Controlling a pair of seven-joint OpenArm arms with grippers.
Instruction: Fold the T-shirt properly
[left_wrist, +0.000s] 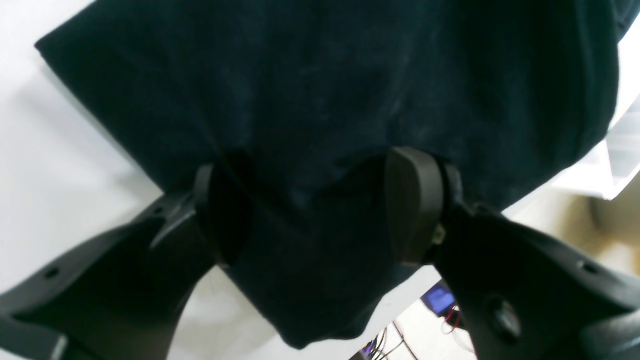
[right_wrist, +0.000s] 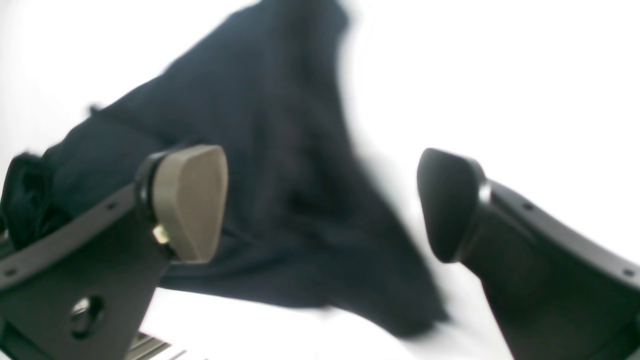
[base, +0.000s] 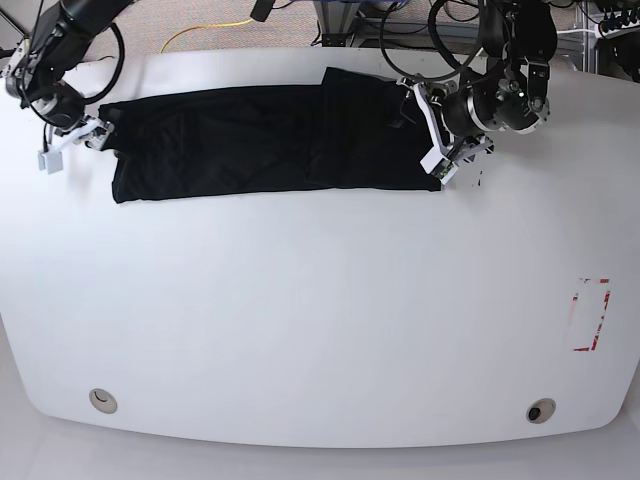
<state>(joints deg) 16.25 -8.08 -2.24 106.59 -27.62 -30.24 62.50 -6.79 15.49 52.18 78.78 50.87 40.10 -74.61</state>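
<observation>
The black T-shirt (base: 260, 140) lies as a long, narrow band across the far part of the white table (base: 320, 330). My left gripper (base: 437, 150) is at the shirt's right end. In the left wrist view its fingers (left_wrist: 412, 205) stand well apart, and the left gripper (left_wrist: 320, 210) straddles a corner of the T-shirt (left_wrist: 320, 100). My right gripper (base: 97, 135) is at the shirt's left end. In the right wrist view the right gripper (right_wrist: 320, 205) is wide open. The blurred T-shirt (right_wrist: 280, 150) lies beyond and below its pads, gripped by neither.
Red tape marks (base: 590, 315) sit near the table's right side. Two round fittings (base: 101, 400) (base: 540, 410) are set near the front edge. Cables, one of them yellow (base: 200, 30), run behind the table. The left wrist view shows the table's edge with floor and wires (left_wrist: 440, 300) beyond it.
</observation>
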